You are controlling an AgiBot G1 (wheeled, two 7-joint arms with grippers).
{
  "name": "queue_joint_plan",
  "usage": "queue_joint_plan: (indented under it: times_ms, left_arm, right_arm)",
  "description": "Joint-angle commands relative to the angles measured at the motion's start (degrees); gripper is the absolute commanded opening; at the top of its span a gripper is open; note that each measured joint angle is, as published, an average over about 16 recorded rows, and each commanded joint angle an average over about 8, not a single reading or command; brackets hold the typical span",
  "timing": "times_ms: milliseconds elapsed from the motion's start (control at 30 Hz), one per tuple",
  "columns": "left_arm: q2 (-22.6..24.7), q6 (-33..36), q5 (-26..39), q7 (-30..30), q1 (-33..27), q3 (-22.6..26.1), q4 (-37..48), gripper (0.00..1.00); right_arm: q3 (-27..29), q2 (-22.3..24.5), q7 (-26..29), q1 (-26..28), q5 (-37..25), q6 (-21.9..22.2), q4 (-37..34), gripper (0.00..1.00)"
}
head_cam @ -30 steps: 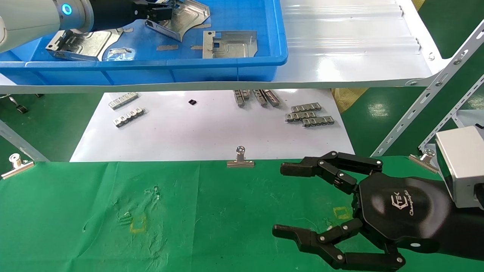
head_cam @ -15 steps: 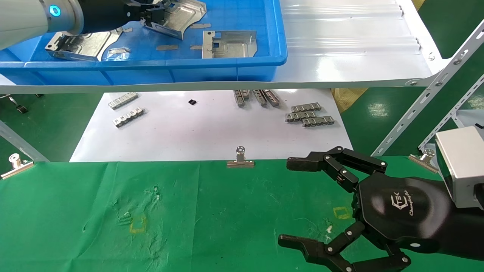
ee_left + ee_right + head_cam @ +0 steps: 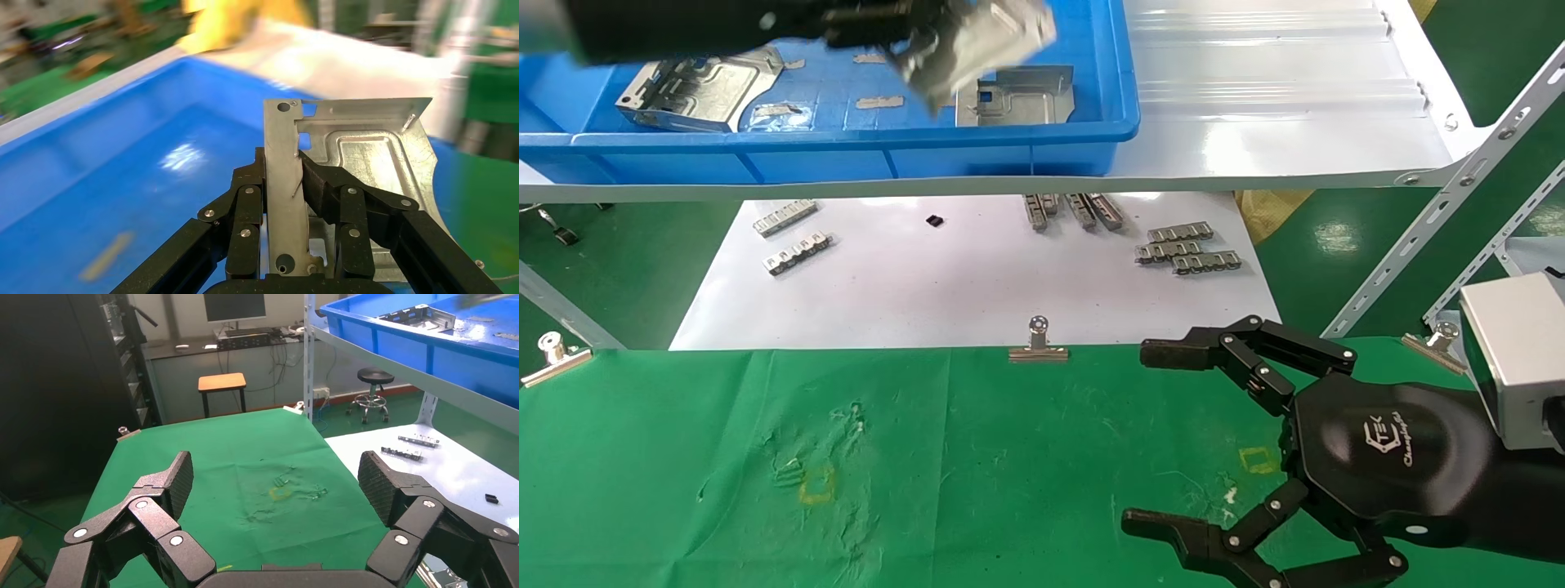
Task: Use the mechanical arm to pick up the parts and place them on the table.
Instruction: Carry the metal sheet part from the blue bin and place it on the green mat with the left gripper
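Up on the left, the left pincer [image 3: 903,28] is clenched on one shiny metal bracket [image 3: 977,41], lifted clear of the blue bin [image 3: 1009,139] on the white shelf [image 3: 1254,139]; the left wrist view shows its fingers [image 3: 245,226] pressing a folded edge of the bracket from both sides, the plate standing on edge between them. Two more brackets lie flat on the bin's floor, one at its left end [image 3: 695,86] and one [image 3: 1013,96] just beneath the held piece. The table [image 3: 977,474] with its green cloth lies below and nearer the robot than the bin, so by my reading the coming move is a carry down and toward the robot, past the shelf's front edge; the left arm holds the load and is the one to do it. On the right, the right pincer [image 3: 1173,441] hangs released over the table, fingers spread wide, empty.
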Motion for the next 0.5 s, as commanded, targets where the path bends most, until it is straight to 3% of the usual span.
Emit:
queue_joint_plan:
  times_ms: [33,233,500]
  left_arm:
    - [-1.7,5.7,-1.53,2.36,0.5,-0.88,-0.86,0.0]
    - [-4.65,13.62,-2.85,5.74,1.45,-0.69,-3.24,0.0]
    - [-10.78,15.46,-11.17,3.98,9.02,2.49,-16.3,0.0]
  right_arm:
    - [0.0,0.0,0.0,0.0,0.0,0.0,0.0,1.0]
    - [0.0,0.0,0.0,0.0,0.0,0.0,0.0,1.0]
    - [0.0,0.0,0.0,0.0,0.0,0.0,0.0,1.0]
